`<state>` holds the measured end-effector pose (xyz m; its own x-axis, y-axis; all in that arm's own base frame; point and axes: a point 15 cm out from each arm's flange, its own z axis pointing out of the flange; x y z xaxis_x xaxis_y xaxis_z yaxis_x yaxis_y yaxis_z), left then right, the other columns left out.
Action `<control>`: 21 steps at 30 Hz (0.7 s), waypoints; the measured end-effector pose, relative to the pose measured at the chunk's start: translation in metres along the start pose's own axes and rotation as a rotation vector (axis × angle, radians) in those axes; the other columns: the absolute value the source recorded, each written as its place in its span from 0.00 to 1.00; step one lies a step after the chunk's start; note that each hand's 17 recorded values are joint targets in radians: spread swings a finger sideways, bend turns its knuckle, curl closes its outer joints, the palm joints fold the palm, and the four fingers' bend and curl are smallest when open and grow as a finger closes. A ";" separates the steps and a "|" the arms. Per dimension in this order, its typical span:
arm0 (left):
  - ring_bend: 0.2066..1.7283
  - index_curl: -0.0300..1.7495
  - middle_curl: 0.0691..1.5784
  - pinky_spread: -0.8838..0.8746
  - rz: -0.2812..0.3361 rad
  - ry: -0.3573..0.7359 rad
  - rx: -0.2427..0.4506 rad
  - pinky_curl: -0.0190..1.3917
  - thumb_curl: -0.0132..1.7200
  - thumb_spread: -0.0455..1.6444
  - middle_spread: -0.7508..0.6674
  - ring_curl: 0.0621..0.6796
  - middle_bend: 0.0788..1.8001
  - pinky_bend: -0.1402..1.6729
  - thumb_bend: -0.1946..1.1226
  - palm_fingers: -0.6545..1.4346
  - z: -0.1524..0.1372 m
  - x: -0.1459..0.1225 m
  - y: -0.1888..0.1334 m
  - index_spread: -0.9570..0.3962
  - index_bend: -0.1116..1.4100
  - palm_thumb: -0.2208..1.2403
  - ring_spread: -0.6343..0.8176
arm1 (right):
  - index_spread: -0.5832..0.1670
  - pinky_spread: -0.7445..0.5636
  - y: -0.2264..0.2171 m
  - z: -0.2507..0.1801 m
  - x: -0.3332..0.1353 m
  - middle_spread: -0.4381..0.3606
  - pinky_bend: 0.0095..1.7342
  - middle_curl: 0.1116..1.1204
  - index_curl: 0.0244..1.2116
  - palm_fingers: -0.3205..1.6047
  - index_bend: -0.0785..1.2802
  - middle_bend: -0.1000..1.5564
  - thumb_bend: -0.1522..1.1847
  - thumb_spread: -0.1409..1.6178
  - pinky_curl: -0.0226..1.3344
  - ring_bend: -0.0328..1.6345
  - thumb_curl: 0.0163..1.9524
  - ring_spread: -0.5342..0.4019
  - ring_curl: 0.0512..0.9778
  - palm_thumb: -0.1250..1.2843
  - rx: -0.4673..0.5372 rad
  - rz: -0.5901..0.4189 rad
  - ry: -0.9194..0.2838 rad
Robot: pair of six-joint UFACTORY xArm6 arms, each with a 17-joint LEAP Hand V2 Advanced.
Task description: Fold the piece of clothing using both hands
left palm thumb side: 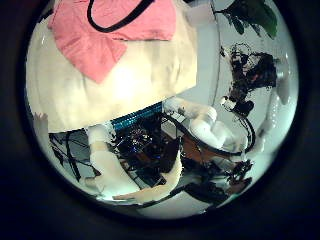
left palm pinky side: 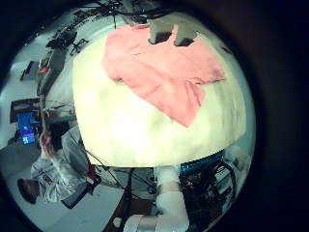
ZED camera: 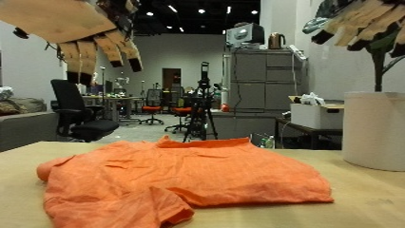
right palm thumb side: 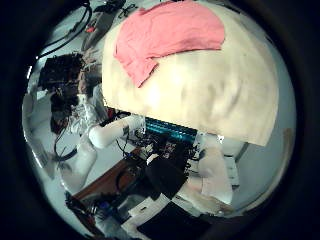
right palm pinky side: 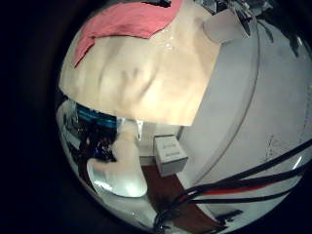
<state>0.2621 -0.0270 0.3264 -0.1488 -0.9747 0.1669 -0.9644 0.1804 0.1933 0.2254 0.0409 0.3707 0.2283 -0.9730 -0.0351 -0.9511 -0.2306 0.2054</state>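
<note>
The orange garment (ZED camera: 178, 180) lies spread on the pale table (ZED camera: 367, 195), rumpled along its near edge, one flap already turned over. Both hands hang well above it, touching nothing: the left hand (ZED camera: 88, 33) with fingers drooping loose, the right hand (ZED camera: 367, 24) likewise relaxed and empty. To fold cleanly, I'd say they should come down together on matching edges, pinching only the top layer.

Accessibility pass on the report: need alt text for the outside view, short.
An orange piece of clothing lies spread, partly rumpled, on a pale table. The left hand and the right hand hang above it, fingers relaxed, touching nothing. An office room lies behind.
</note>
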 end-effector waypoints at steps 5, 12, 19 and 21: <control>0.15 0.19 0.17 0.81 0.005 -0.001 -0.004 0.23 0.20 0.53 0.72 0.24 0.07 0.20 0.12 0.34 0.000 0.002 0.001 0.69 0.18 0.23 0.79 | 0.33 0.88 -0.001 0.002 0.000 0.61 0.24 0.20 0.23 0.25 0.18 0.17 0.10 0.68 0.22 0.22 0.13 0.81 0.20 0.33 -0.008 -0.001 -0.001; 0.14 0.19 0.17 0.81 -0.007 -0.001 -0.008 0.23 0.20 0.54 0.72 0.24 0.07 0.20 0.12 0.35 0.002 0.001 0.001 0.69 0.19 0.24 0.79 | 0.32 0.88 -0.001 0.003 0.000 0.60 0.24 0.19 0.24 0.26 0.19 0.17 0.09 0.69 0.22 0.22 0.13 0.81 0.20 0.33 -0.015 0.001 -0.007; 0.14 0.20 0.17 0.80 0.002 -0.005 -0.022 0.23 0.20 0.57 0.70 0.23 0.07 0.19 0.15 0.38 0.013 0.006 -0.003 0.69 0.18 0.30 0.78 | 0.32 0.88 0.001 0.003 0.003 0.54 0.23 0.19 0.24 0.26 0.19 0.17 0.10 0.69 0.22 0.21 0.13 0.81 0.20 0.33 -0.018 0.013 -0.005; 0.14 0.19 0.17 0.79 -0.002 -0.015 -0.012 0.24 0.20 0.59 0.68 0.24 0.07 0.20 0.15 0.38 0.021 0.006 -0.010 0.70 0.18 0.33 0.77 | 0.32 0.88 0.001 0.003 0.005 0.57 0.23 0.19 0.24 0.26 0.19 0.17 0.10 0.69 0.22 0.21 0.13 0.81 0.20 0.33 -0.020 0.019 -0.004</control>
<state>0.2665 -0.0375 0.3052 -0.1504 -0.9768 0.1524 -0.9619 0.1802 0.2055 0.2252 0.0363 0.3673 0.2090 -0.9773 -0.0349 -0.9509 -0.2114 0.2259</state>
